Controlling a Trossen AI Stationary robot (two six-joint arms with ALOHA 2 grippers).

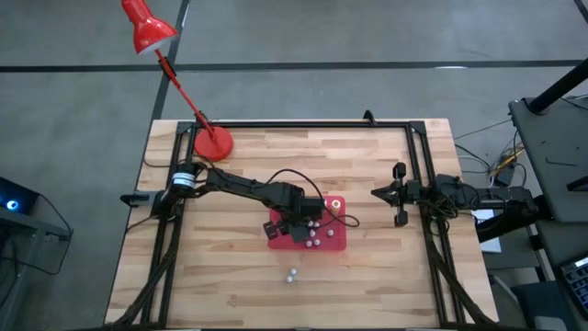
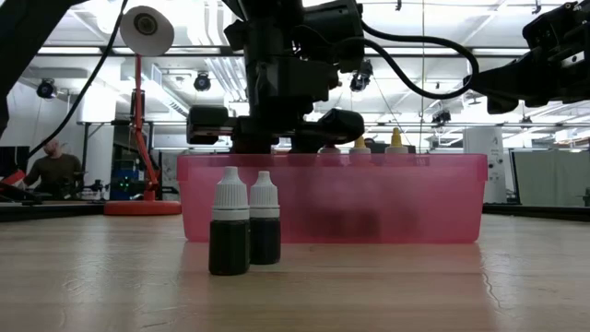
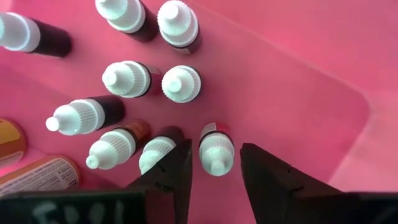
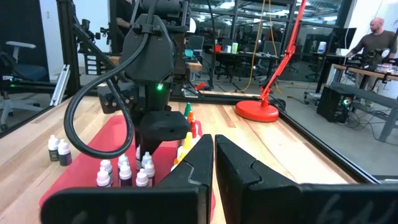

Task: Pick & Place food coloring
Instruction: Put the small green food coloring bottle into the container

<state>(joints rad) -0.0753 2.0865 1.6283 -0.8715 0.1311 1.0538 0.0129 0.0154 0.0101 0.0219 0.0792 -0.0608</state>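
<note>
Several small food coloring bottles [image 3: 134, 78] with white caps stand inside a pink tray [image 1: 333, 241]; most have dark bodies and a few are orange. My left gripper [image 3: 214, 149] is open and points down into the tray. Its fingers stand on either side of one red-labelled bottle [image 3: 216, 152] without touching it. Two more dark bottles [image 2: 246, 221] stand upright on the table in front of the tray, seen in the high view as the pair of bottles [image 1: 292, 274]. My right gripper [image 1: 377, 193] waits shut, above the table right of the tray.
A red desk lamp stands with its base [image 1: 213, 143] on the table's far left. A black frame rail [image 1: 303, 124] runs round the tabletop. The tray's pink wall [image 3: 348, 99] lies close beside the left gripper. Bare wood [image 1: 386, 267] lies near and to the right of the tray.
</note>
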